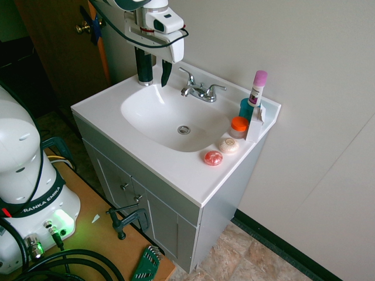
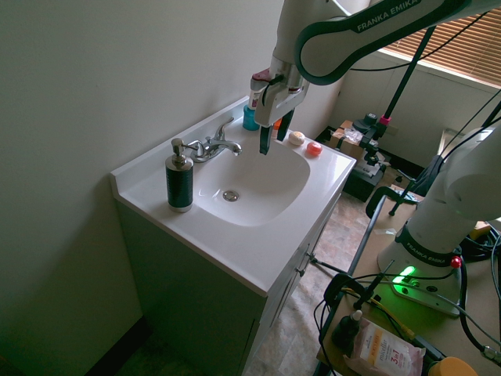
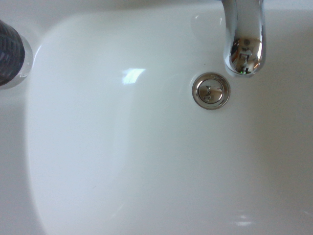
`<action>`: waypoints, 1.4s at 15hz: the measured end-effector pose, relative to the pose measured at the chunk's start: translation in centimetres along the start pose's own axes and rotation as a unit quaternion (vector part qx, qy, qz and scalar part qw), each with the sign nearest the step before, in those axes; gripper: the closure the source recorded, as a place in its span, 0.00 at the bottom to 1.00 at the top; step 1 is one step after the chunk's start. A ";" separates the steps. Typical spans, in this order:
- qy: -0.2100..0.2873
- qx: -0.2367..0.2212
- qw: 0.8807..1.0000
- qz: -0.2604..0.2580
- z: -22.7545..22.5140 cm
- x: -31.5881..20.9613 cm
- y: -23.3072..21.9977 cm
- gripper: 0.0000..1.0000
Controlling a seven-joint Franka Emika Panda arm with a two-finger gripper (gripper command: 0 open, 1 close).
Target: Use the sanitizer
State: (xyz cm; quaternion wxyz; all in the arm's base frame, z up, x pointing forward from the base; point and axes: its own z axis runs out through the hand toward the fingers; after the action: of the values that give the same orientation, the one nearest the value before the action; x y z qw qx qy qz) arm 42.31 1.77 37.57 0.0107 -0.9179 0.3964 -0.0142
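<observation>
1 sanitizer (image 2: 179,182) is standing untouched beside the sink (image 2: 266,205) basin's rim, gripper (image 2: 274,135) hovering empty and parted above the basin, approach step; next needs aligning over the pump head.

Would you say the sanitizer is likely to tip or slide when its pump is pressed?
The sanitizer probably stays upright under a straight-down press: it is a tall cylinder on a flat base. An off-centre push on its pump might tilt it, and the glossy counter may let it slide.
</observation>
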 end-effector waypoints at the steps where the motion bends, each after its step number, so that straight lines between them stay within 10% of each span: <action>1: 0.000 0.000 1.000 0.000 0.0 0.0 0.0 0.00; 5: 0.010 0.012 1.000 -0.003 -2.0 0.9 -1.6 0.00; 6: 0.014 0.018 1.000 -0.006 -3.4 1.3 -2.8 1.00; 21: 0.031 0.046 0.998 -0.036 -11.3 -2.5 -17.3 1.00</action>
State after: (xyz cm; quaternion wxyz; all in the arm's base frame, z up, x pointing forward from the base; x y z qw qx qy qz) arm 52.82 15.38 49.33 0.0400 -0.9291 0.3625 -0.0613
